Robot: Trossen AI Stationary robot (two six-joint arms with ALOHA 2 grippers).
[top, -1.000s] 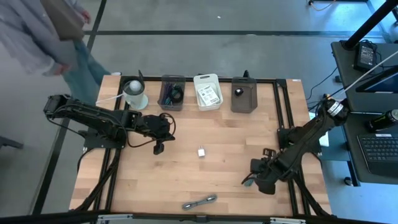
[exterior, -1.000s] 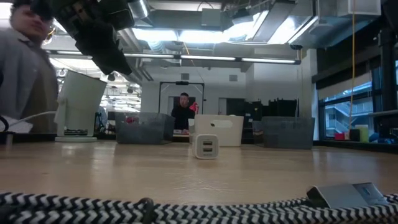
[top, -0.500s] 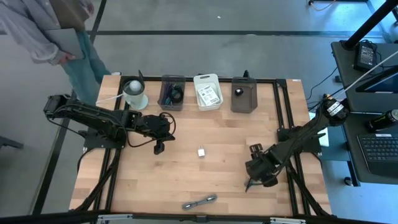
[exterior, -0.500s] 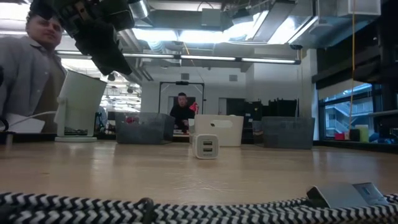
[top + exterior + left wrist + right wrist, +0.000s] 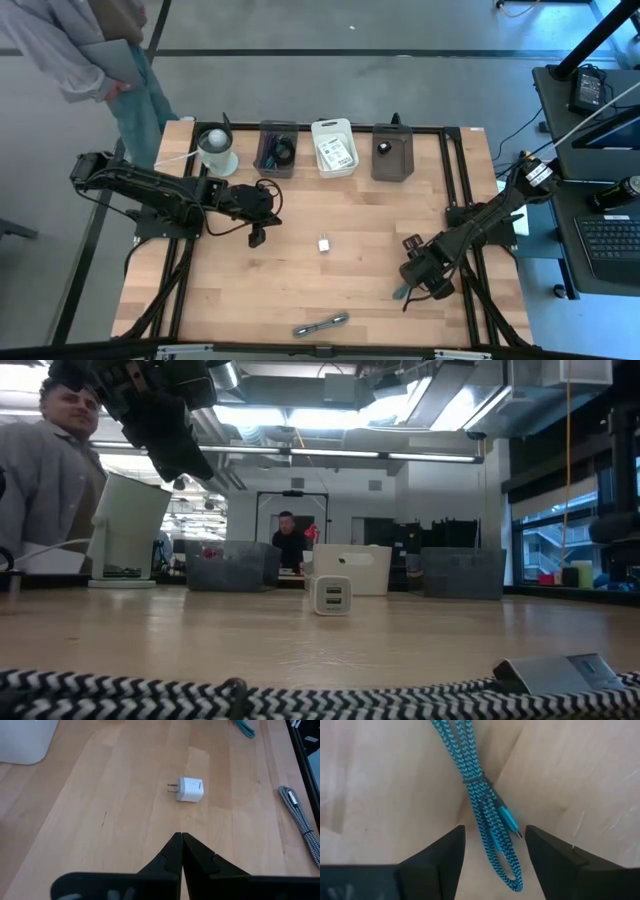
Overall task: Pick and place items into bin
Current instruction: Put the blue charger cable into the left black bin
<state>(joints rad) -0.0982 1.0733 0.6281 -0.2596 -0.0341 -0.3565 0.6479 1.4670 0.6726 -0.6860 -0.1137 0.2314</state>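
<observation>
Item: teal braided cable (image 5: 487, 807), bundled in loops with a metal-tipped plug. Only the right wrist view shows it in detail: it lies on the wood between the spread fingers of the right gripper (image 5: 492, 851), untouched. In the high view it is a small teal speck at the table's 4 o'clock, under the right gripper (image 5: 412, 287).

Item: white charger (image 5: 190, 789), a two-pronged cube near the table's centre; the low view alone shows its two ports (image 5: 331, 597).

Item: black-and-white braided cable (image 5: 321, 324), at 6 o'clock by the near edge.

Left gripper (image 5: 180, 840): fingers pressed together, empty, at 9 o'clock of the charger.

Bins (image 5: 277, 148) line the far edge at 12 o'clock; bare wood lies between them and the charger.
</observation>
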